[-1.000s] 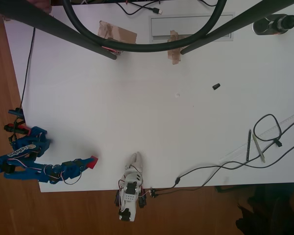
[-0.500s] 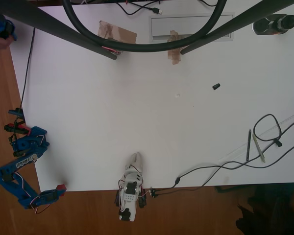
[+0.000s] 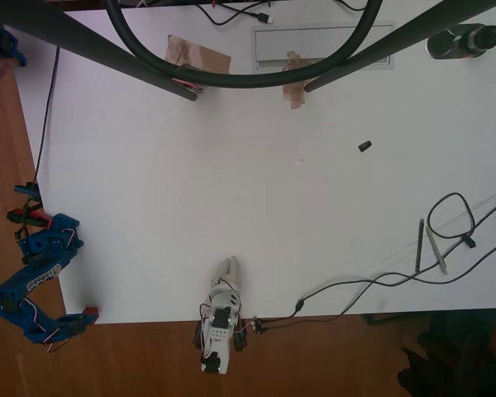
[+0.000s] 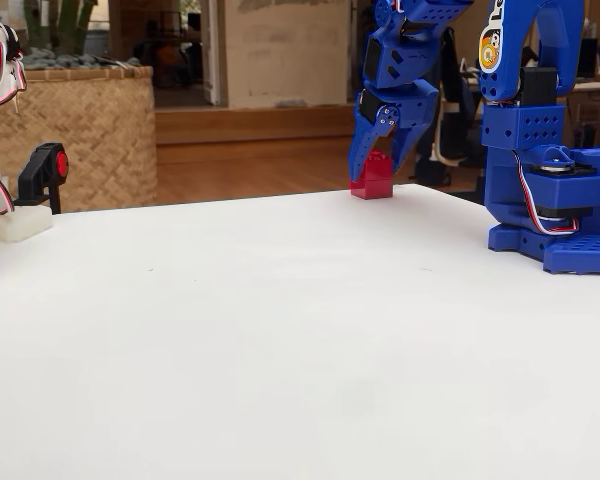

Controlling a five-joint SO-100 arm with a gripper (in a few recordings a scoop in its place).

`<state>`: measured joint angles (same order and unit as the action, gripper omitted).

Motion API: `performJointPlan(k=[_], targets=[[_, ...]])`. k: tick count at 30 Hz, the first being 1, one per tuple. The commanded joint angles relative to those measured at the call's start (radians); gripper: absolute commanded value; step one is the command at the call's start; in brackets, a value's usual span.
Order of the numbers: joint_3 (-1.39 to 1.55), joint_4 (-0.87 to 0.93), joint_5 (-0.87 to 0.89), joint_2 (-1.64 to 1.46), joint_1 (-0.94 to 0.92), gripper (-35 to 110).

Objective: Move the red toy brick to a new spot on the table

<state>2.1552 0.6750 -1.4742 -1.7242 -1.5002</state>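
Currently the gripper [image 4: 372, 170] is closed on the red toy brick [image 4: 371, 177], with the blue fingers pressed against the brick's upper part and its lower body showing below them. In the fixed view the brick sits at the far edge of the table [image 4: 280, 330]; whether its base touches the surface or hangs just above it cannot be told from that angle. In the overhead view the gripper [image 3: 83, 318] and the red toy brick [image 3: 90, 313] lie at the lower left corner of the table [image 3: 273, 207], right at the boundary with the wooden floor [image 3: 132, 356].

Procedure for the placing step, as judged from these views:

1. Confirm that the brick's whole footprint is over the white surface. At this corner a release risks a drop to the floor, so a shift inward is advisable first.
2. Lower the wrist until the base rests flat on the tabletop. Keep the brick upright, because a tilted base is likely to tip on release.
3. Open the jaws slowly and evenly, so that neither finger drags the brick sideways.
4. Lift straight up before any sideways travel.

Note that the white arm [image 3: 221, 318] stands further along the same table edge, well apart from the brick.
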Motion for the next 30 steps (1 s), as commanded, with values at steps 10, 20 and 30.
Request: performJointPlan(k=[10, 20, 30], targets=[[-0.084, 0.391, 0.035, -0.589, 0.741, 12], [0.603, 0.525, 0.021, -1.233, 1.523, 0], [1.005, 0.588, 0.052, -1.617, 1.632, 0]])
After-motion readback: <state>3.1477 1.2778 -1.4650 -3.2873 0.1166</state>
